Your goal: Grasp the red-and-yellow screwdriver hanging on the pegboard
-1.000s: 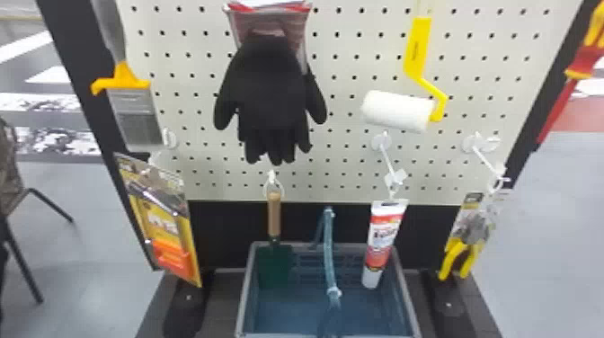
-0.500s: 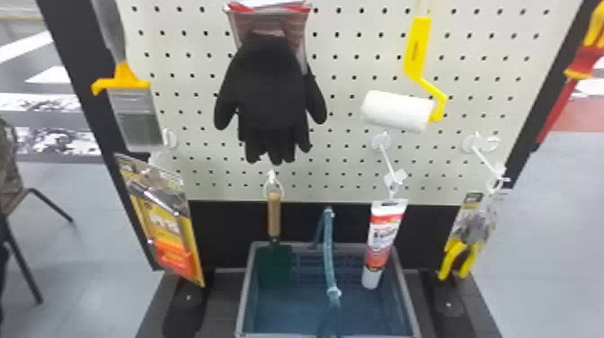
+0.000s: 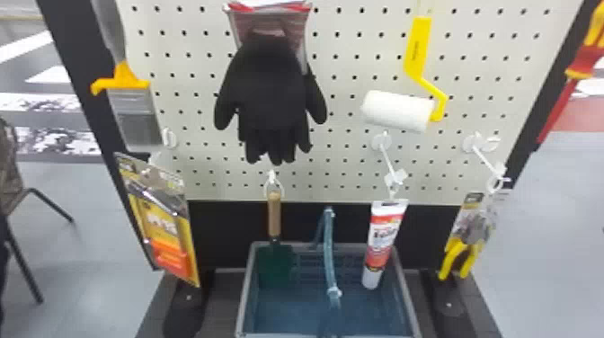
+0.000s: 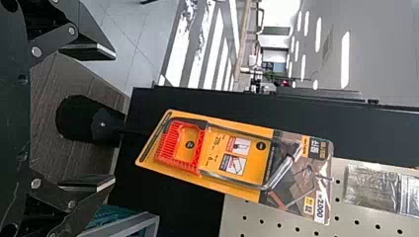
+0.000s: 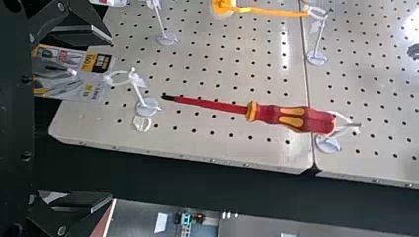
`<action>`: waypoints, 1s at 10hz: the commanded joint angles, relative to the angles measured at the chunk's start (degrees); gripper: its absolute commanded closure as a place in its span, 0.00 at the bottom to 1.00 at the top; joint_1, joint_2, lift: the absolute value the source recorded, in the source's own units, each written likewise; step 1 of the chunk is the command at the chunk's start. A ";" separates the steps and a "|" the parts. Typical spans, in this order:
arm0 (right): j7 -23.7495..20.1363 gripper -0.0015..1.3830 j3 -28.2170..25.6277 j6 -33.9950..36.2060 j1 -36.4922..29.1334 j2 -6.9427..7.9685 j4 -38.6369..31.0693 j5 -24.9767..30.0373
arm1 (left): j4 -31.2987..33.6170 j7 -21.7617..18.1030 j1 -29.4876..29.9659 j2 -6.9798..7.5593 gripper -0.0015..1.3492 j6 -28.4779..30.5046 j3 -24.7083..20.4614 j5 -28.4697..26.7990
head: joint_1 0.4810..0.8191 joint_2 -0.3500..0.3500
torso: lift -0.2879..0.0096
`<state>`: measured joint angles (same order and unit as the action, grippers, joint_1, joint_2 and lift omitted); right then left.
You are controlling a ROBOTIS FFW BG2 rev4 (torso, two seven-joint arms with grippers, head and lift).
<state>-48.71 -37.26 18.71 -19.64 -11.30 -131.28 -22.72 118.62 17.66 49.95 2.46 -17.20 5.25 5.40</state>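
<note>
The red-and-yellow screwdriver (image 3: 584, 58) hangs at the right edge of the head view, handle up and red shaft slanting down. In the right wrist view the screwdriver (image 5: 296, 118) hangs by its handle end from a white hook loop, its dark tip towards the fingers. My right gripper (image 5: 111, 119) stands open, with a gap between it and the tip; nothing is gripped. In the left wrist view my left gripper (image 4: 114, 117) is also open and holds nothing, near an orange-and-yellow saw package (image 4: 222, 163).
The pegboard (image 3: 346, 166) carries black gloves (image 3: 269, 99), a paint roller (image 3: 397, 110), a brush (image 3: 135, 117), a trowel (image 3: 275, 265), a tube (image 3: 382, 242) and yellow-handled pliers (image 3: 463, 251). Below is a basket (image 3: 245, 287). White hooks (image 5: 147, 106) jut out beside the screwdriver.
</note>
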 commanded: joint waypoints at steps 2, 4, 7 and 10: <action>-2.97 0.13 0.00 4.14 5.22 -5.14 0.84 -0.92 | 0.00 0.00 0.17 -0.35 0.29 0.32 0.28 -0.30 | 0.20 0.50 | 0.63; -4.20 0.12 0.09 6.60 8.17 -9.09 3.23 -4.61 | 0.00 0.00 -0.70 0.26 0.29 0.67 0.90 -0.30 | 0.20 0.50 | 0.63; -6.75 0.12 7.64 7.13 16.91 -16.21 14.20 -11.11 | 0.14 0.00 -0.08 0.00 0.29 1.02 1.07 -0.39 | 0.20 0.50 | 0.63; -7.19 0.11 18.63 6.51 26.75 -21.58 22.36 -20.61 | 0.14 0.00 -0.70 0.26 0.29 1.11 1.16 -0.48 | 0.20 0.50 | 0.63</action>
<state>-55.88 -21.01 25.40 5.02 -31.74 -110.61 -41.06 118.76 17.66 49.37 2.59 -16.07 6.41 4.93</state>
